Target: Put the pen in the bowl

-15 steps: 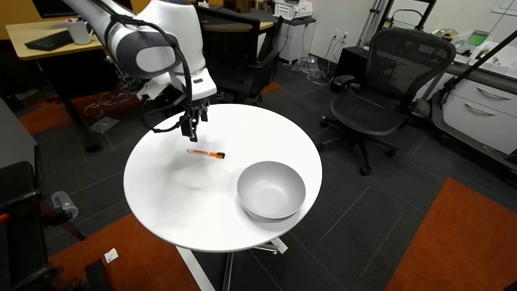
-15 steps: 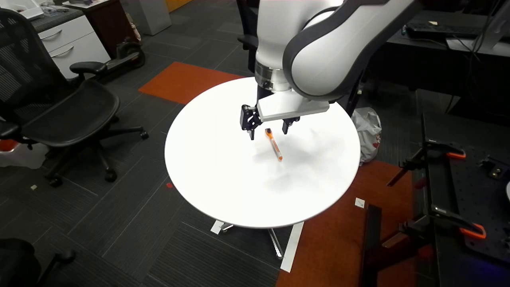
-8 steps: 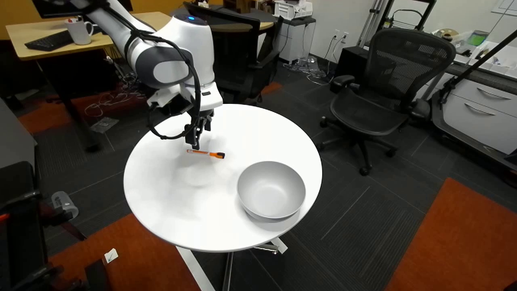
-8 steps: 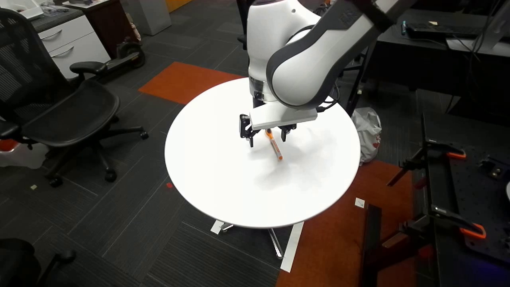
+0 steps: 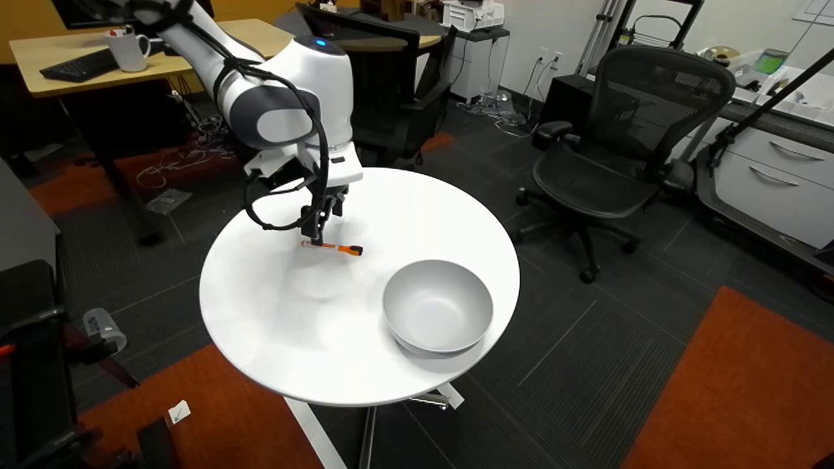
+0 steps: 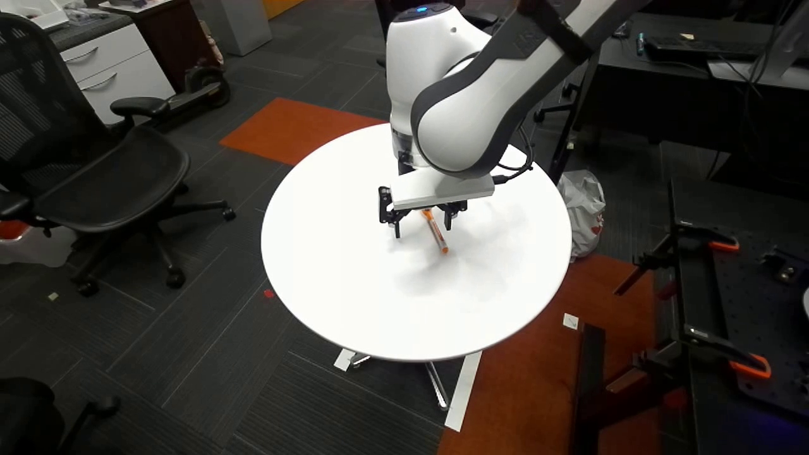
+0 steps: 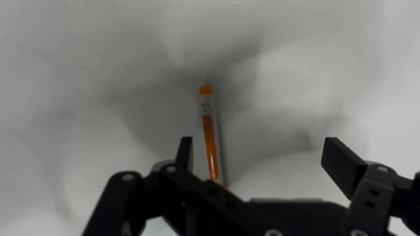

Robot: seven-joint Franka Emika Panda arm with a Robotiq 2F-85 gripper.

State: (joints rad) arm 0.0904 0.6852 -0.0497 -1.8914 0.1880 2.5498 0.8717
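The orange pen lies flat on the white round table, its dark cap end [image 5: 356, 250] toward the bowl's side in an exterior view. The grey bowl [image 5: 438, 303] stands upright to the lower right of the pen there; it does not show in the wrist view. My gripper [image 5: 327, 228] is open, fingers down, low over the pen. In an exterior view the gripper [image 6: 422, 231] has the pen [image 6: 437, 237] between its fingers. In the wrist view the gripper [image 7: 257, 144] is open and empty; the pen [image 7: 210, 144] lies nearer the left finger, its lower end hidden by the gripper.
The round table [image 5: 260, 326] has a free edge all around; the bowl stands close to it. Black office chairs [image 5: 599, 143] stand beyond it. A black workbench with clamps [image 6: 733, 303] is near the table. A desk with a mug [image 5: 127, 51] is behind the arm.
My gripper has moved down toward the pen and slightly right in an exterior view, staying open. The pen and the bowl have not moved.
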